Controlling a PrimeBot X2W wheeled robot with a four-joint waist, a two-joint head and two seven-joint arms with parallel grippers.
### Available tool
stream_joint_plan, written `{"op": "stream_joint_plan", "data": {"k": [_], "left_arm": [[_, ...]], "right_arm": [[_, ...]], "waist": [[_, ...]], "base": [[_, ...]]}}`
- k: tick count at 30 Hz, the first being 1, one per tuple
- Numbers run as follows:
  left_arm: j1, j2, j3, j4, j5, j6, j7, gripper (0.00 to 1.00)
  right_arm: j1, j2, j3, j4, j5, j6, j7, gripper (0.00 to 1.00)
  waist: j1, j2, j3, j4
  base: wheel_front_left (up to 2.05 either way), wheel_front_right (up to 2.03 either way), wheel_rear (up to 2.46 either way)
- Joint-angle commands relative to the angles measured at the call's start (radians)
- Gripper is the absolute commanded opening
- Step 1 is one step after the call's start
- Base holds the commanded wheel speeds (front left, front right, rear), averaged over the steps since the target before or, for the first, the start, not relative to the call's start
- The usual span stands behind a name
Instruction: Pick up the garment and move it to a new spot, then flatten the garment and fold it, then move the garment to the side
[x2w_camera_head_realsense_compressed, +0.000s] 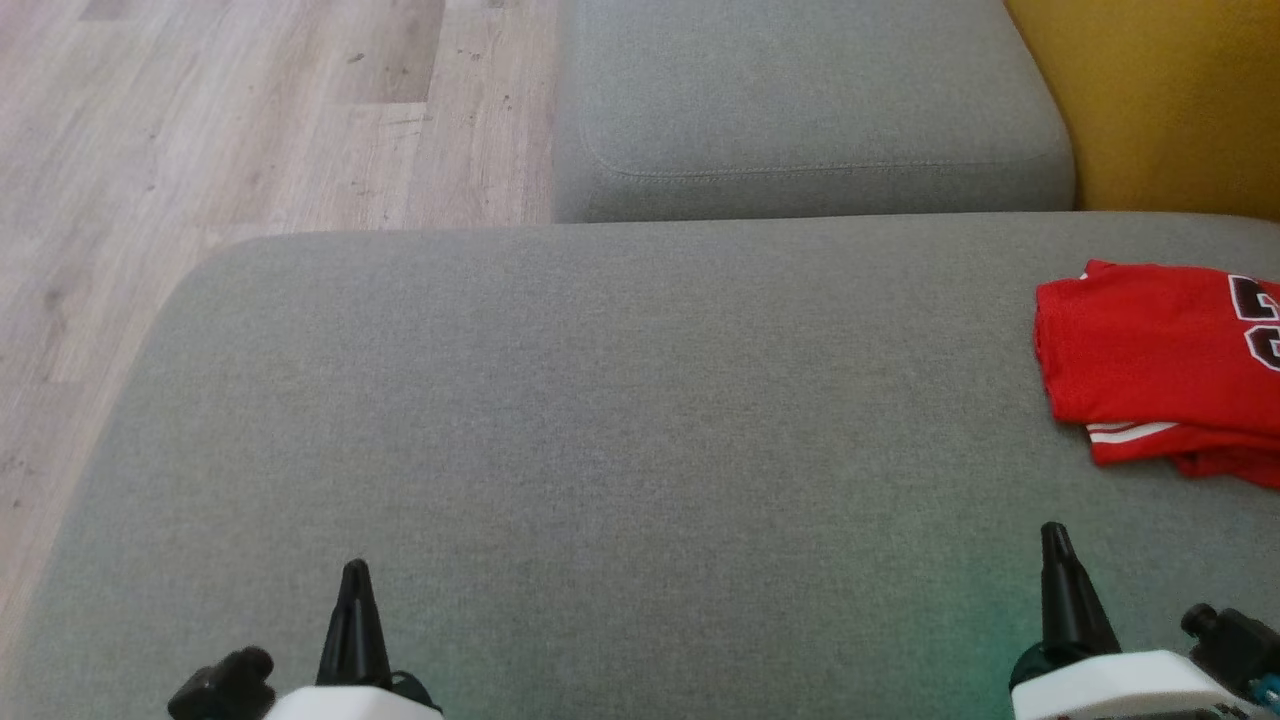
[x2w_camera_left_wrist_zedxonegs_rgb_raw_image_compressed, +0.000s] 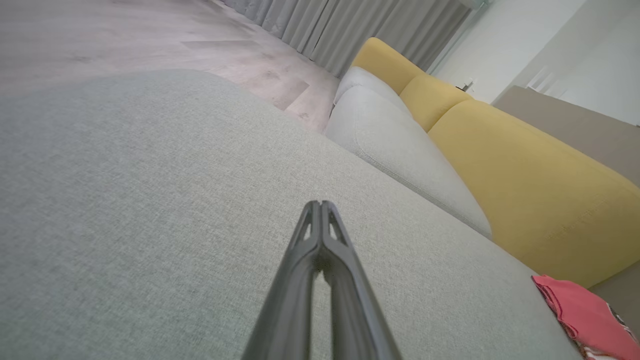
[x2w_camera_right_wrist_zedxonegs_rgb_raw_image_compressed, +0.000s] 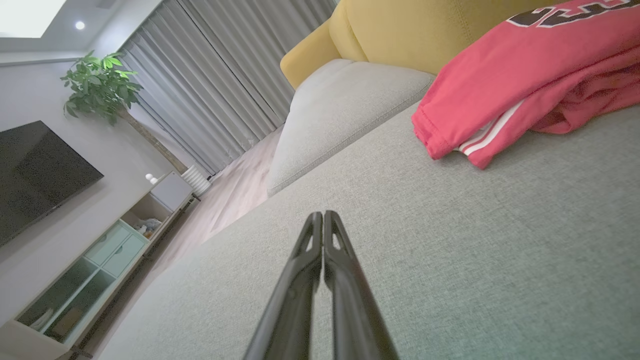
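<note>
The garment is a red jersey with dark lettering and white stripes, lying folded at the right edge of the grey sofa cushion. It also shows in the right wrist view as the garment at the upper right, and in the left wrist view as the garment at the lower right. My left gripper rests low at the front left, shut and empty. My right gripper sits at the front right, shut and empty, a short way in front of the jersey. Both tips hang just above the cushion.
A second grey cushion lies behind the big one. Yellow backrest stands at the back right. Wooden floor runs to the left. A TV, a low cabinet, a plant and curtains are farther off.
</note>
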Motion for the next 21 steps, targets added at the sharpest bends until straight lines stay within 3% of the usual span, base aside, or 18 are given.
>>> {"op": "stream_joint_plan", "data": {"k": [1,21], "left_arm": [[-0.058,0.014,0.032,-0.029,-0.035,-0.011,0.004,0.0],[-0.095,0.017,0.086,-0.022,-0.272,-0.051,0.058,0.0]], "right_arm": [[-0.069,-0.016,-0.003,-0.028,0.04,0.0,0.009,0.0],[-0.116,-0.02,-0.027,-0.018,0.284,0.0,0.064,0.0]], "waist": [[-0.0001,0.0,0.002,-0.001],[-0.0001,0.0,0.024,-0.014]], "base": [[0.0,0.0,0.0],[0.0,0.0,0.0]]}}
